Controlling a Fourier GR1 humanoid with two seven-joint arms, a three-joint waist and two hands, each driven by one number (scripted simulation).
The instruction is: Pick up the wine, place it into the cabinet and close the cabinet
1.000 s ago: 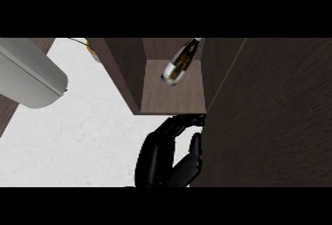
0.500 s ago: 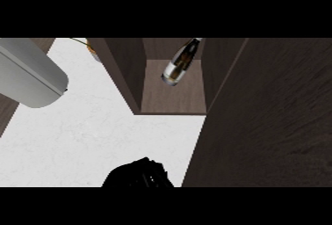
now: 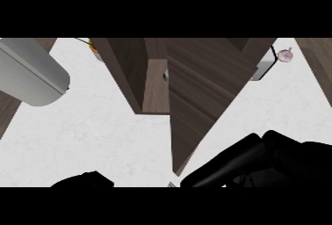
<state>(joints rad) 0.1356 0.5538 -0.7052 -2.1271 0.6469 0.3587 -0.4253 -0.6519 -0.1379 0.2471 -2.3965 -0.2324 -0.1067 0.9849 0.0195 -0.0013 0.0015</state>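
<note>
Near the counter's (image 3: 97, 136) front edge, at right, we see the right hand (image 3: 259, 162), fingers stretched long and together, tips by the cabinet door's (image 3: 207, 88) lower corner; the wine (image 3: 166, 75) shows only as a sliver in the cabinet's (image 3: 130, 66) gap; the left hand's (image 3: 84, 180) state we cannot tell.

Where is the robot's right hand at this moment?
Head view, lower right: the right hand is over the white counter, close beside the near lower corner of the cabinet door.
</note>
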